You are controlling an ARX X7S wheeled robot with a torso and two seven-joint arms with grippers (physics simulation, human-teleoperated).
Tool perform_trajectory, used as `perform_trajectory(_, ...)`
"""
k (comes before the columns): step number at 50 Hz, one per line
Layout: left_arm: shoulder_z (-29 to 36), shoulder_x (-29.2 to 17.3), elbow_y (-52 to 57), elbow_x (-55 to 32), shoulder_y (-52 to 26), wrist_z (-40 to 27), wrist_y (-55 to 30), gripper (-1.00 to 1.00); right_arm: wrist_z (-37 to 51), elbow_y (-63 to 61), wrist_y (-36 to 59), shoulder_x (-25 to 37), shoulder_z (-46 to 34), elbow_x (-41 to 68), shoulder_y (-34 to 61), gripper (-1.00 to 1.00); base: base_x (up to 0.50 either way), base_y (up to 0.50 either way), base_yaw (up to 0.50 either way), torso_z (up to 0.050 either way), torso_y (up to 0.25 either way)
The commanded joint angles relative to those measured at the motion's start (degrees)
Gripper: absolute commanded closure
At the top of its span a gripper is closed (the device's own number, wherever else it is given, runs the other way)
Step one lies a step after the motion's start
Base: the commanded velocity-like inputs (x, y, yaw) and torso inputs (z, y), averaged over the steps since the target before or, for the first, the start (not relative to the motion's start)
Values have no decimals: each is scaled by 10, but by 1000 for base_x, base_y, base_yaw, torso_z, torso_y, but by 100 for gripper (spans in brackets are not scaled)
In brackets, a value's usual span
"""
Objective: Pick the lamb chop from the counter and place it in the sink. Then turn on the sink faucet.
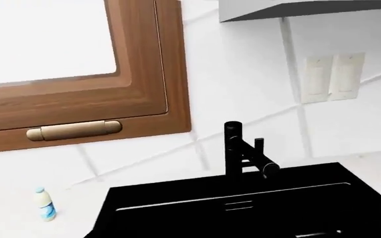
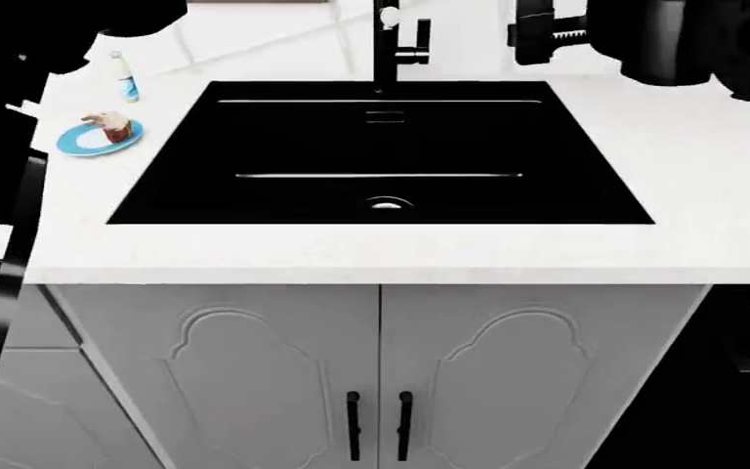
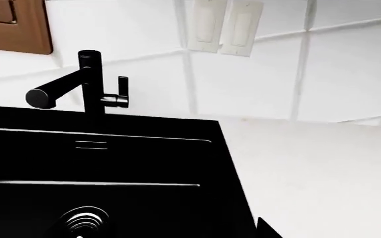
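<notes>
The lamb chop is on the blue plate left of the sink. The black sink is set in the white counter, with its round drain and overflow slot; nothing shows in the basin. The black sink faucet stands behind the sink, its lever on the side and its spout over the basin. The faucet also shows in the left wrist view. My right gripper hangs high, just right of the faucet; only a dark tip shows in its own view. My left arm is at the far left, its jaws unseen.
A blue plate with the lamb chop sits on the counter left of the sink, with a small bottle behind it. A wooden window frame and wall switches are behind the faucet. Cabinet doors are below.
</notes>
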Motion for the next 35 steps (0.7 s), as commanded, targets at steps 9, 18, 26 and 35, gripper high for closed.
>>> perform_trajectory(9, 57, 47, -155, 78, -61, 68, 58, -100, -177, 302, 44, -140, 67, -271, 42, -100, 500, 0, 0, 0, 0)
perform_trajectory(18, 55, 48, -173, 79, -67, 75, 68, -100, -204, 302, 13, -137, 245, -440, 3, -100, 500, 0, 0, 0, 0)
perform_trajectory(26, 56, 49, -178, 80, -63, 78, 72, -100, -279, 302, 9, -174, 414, -569, -19, -100, 500, 0, 0, 0, 0)
perform_trajectory(35, 58, 50, -180, 81, -61, 79, 73, -100, -325, 302, 4, -199, 510, -667, -21, -100, 500, 0, 0, 0, 2)
